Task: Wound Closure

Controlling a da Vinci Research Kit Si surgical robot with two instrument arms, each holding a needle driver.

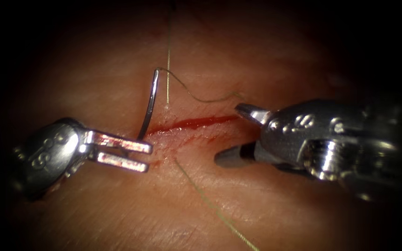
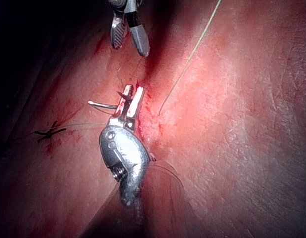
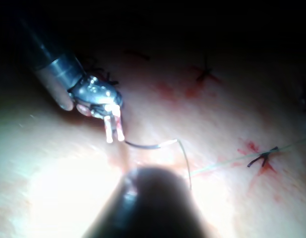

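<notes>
The curved needle [image 1: 150, 104] stands up from my left tool's jaws at the left end of the cut [image 1: 196, 122], its lower part held there and its tail end free above. My left tool [image 1: 147, 157] lies left of the cut with its jaws slightly parted around the needle, holding it. My right tool [image 1: 226, 134] sits at the cut's right end, jaws wide open and empty. Thread [image 1: 201, 98] runs from the needle's tail toward the right tool. The left wrist view shows the needle [image 2: 102, 105] between the left jaws [image 2: 134, 90].
Red fluid fills the cut. One thread strand [image 1: 168, 69] hangs down from above to the cut's upper edge. Another [image 1: 215, 211] trails from below the cut toward the near edge. Dark knotted stitches [image 2: 51, 132] [image 3: 262, 158] lie farther along the tissue.
</notes>
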